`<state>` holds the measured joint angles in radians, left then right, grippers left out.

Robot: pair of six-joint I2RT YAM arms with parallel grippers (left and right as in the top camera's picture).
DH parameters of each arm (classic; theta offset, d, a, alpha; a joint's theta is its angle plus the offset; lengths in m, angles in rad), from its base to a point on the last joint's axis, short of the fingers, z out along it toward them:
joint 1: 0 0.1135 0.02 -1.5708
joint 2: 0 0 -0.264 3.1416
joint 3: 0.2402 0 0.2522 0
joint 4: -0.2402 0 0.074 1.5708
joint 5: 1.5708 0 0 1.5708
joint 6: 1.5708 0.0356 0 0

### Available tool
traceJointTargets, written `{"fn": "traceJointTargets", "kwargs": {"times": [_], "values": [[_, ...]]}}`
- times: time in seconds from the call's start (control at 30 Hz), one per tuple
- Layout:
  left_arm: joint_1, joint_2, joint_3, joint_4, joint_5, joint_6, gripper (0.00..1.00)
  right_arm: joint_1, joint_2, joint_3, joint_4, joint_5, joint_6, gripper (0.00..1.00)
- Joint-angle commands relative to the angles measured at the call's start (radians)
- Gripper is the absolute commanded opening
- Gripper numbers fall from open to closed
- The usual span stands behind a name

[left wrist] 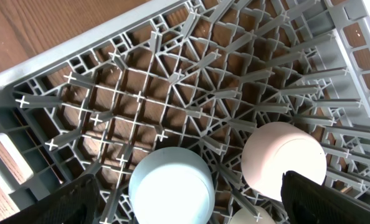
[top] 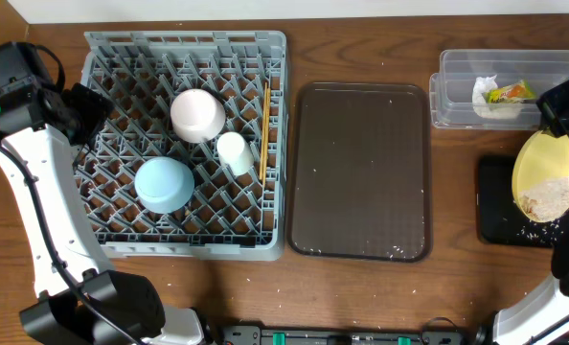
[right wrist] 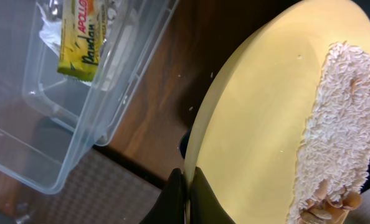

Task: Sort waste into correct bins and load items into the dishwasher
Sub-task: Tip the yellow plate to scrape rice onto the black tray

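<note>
The step in hand seems to be emptying the food crumbs (right wrist: 334, 124) from the yellow plate (right wrist: 260, 112) into the black tray (top: 492, 206). The right hand (right wrist: 186, 186) is closed on the rim of the plate, which is tilted above the tray at the right edge of the overhead frame. To do this well, I would hold the low edge of the plate inside the border of the tray and tilt it more, slowly, so that the pile slides and does not jump onto the table.

The right wrist view shows the grip on the rim and the printed wrapper (right wrist: 82, 43) in the clear tub (right wrist: 23, 143). The overhead view does not show these finely. Only the overhead view shows the dish rack (top: 184, 247) whole, with the white cup (top: 234, 153) and chopsticks (top: 264, 120). The left wrist view shows the left hand (left wrist: 200, 202) open, fingers wide apart, above the blue bowl (left wrist: 170, 186) and white bowl (left wrist: 284, 158).
</note>
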<state>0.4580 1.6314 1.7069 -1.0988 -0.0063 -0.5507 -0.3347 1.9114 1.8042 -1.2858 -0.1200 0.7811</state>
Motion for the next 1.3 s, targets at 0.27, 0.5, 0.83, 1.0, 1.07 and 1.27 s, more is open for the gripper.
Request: {"fn": "traceJointTargets", "kwargs": {"times": [0.27,0.5,0.83,1.0,1.07,1.27], "values": [[0.002,0.002,-0.001,-0.004,-0.006,-0.008,0.94,-0.085,-0.022,0.016,0.019,-0.164,-0.069,0.01],[0.002,0.002,-0.001,-0.004,-0.006,-0.008,0.93,-0.104,-0.022,0.011,0.027,-0.188,-0.088,0.01],[0.002,0.002,-0.001,-0.004,-0.006,-0.008,0.94,-0.132,-0.022,0.001,0.067,-0.292,-0.109,0.01],[0.002,0.002,-0.001,-0.004,-0.006,-0.008,0.93,-0.138,-0.022,-0.002,0.05,-0.303,-0.109,0.01],[0.002,0.002,-0.001,-0.004,-0.006,-0.008,0.93,-0.138,-0.022,-0.002,0.04,-0.308,-0.109,0.01],[0.002,0.002,-0.001,-0.004,-0.006,-0.008,0.93,-0.138,-0.02,-0.002,0.051,-0.34,-0.114,0.01]]}}
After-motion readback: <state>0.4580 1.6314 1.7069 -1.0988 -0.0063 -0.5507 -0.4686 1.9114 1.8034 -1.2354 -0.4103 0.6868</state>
